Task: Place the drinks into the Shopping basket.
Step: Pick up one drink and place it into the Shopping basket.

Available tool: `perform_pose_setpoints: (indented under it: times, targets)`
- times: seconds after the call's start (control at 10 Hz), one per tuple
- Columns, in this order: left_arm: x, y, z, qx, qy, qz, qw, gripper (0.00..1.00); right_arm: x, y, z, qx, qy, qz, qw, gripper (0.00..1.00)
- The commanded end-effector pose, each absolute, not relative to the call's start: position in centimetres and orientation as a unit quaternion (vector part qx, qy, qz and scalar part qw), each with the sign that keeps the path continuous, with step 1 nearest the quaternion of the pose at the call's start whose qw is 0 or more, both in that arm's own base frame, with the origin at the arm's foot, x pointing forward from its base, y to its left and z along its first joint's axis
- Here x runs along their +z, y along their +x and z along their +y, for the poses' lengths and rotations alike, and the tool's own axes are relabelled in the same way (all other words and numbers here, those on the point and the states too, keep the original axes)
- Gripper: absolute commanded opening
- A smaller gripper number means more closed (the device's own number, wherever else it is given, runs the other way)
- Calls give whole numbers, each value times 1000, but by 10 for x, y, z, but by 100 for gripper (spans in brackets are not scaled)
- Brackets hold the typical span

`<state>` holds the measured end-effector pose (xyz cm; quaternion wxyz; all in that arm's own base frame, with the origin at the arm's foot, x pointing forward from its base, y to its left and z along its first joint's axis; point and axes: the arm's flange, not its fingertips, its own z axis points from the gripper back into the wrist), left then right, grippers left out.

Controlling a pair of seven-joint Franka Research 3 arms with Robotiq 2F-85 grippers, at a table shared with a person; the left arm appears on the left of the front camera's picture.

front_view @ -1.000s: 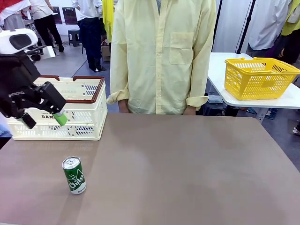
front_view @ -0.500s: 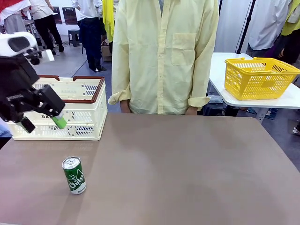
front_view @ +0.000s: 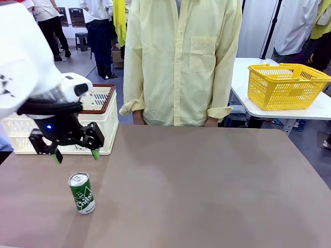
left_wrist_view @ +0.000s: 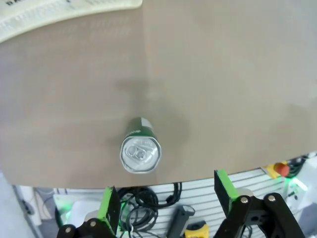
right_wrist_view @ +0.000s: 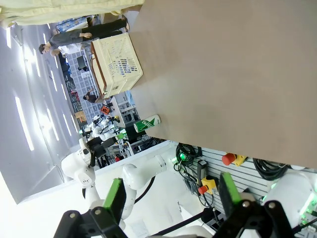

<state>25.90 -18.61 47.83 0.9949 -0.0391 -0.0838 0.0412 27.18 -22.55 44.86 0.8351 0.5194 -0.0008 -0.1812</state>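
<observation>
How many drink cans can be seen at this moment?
1. A green can stands upright on the table's near left part, below the open left pincer. More may lie hidden inside the white crate behind it.

The table (front_view: 207,181) has a plain brown top. A green drink can (front_view: 81,193) stands upright near its left front corner. The cream Shopping basket (front_view: 101,121) seems to rest at the far left edge, its base partly hidden.
</observation>
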Motion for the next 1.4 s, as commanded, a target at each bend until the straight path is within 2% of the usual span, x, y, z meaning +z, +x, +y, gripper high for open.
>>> perform_pose_setpoints:
  times: [0.0,0.6,1.3]
  targets:
    - [427,257,-172,75,-10,-71,995,100,450,270,-224,-182,520,2,835,100]
    - [381,288,-151,12,-5,10,1000,100,450,270,-224,-182,520,2,835,100]
    - [351,291,-157,-32,-23,51,998,100,450,270,-224,-182,520,2,835,100]
